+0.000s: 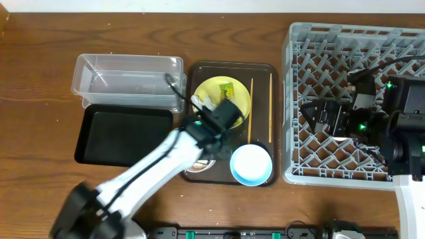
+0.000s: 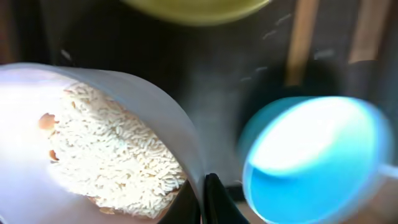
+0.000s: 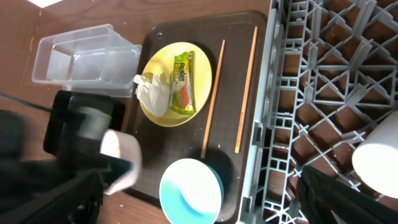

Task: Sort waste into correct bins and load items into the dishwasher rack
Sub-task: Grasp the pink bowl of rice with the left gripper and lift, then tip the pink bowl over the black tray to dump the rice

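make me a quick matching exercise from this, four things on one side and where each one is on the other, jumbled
1 rice
2 wrapper
3 chopsticks
4 light-blue bowl

A on the yellow plate
B in the white bowl
C empty, at a corner of the brown tray
D side by side on the brown tray, between plate and rack

Pairs: 1-B, 2-A, 3-D, 4-C

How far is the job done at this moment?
Done: one white dish in the rack; clear tub and black tray look empty. In hand: the left gripper pinches the rim of the white bowl, rice inside. Left: tissue and wrapper on the plate, chopsticks, blue bowl, all on the brown tray.
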Robot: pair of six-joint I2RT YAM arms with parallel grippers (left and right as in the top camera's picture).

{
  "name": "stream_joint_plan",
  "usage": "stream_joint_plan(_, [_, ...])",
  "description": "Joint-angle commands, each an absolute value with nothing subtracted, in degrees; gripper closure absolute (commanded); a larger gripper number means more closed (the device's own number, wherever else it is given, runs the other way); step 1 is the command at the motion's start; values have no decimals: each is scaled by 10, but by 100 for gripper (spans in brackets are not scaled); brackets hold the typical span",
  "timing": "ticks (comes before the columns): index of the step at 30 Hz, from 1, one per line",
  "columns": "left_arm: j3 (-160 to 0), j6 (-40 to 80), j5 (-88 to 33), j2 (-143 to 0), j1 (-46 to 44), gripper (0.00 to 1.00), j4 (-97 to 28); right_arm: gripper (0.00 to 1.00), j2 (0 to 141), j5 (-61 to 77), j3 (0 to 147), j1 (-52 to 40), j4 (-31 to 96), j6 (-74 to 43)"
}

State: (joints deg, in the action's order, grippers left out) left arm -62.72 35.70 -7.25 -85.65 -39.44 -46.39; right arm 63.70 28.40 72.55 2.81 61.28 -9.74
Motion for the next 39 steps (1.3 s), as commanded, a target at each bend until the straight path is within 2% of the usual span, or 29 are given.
stream_joint_plan(1, [-648, 290, -157, -783, -323, 94, -468, 3, 638, 272, 726, 18, 613, -87])
stream_joint_plan(6, [-646, 185, -355, -731, -142, 94, -488, 2, 638, 272, 726, 18, 613, -87])
stream_joint_plan(12, [-614, 22, -626, -758, 71, 94, -523, 3, 638, 272, 726, 18, 613, -87])
stream_joint_plan(19, [-557, -94, -808, -837, 210, 94, -546, 3, 638, 272, 726, 18, 616, -87])
stream_joint_plan(27, [-540, -107, -870, -890, 276, 94, -537, 3, 638, 272, 726, 18, 619, -87])
stream_joint_plan(31, [-540, -102, -849, -892, 293, 94, -507, 3, 638, 272, 726, 18, 622, -87])
stream_joint_plan(33, [-539, -80, -901, -891, 294, 94, -549, 3, 638, 272, 726, 18, 622, -87])
stream_joint_plan(36, [-539, -123, -850, -883, 295, 94, -534, 3, 638, 272, 726, 18, 623, -87])
stream_joint_plan(38, [-539, -67, -778, -889, 305, 94, -505, 2, 638, 272, 726, 18, 622, -87])
stream_joint_plan(39, [-537, -52, -812, -893, 307, 94, -517, 2, 638, 272, 726, 18, 623, -87])
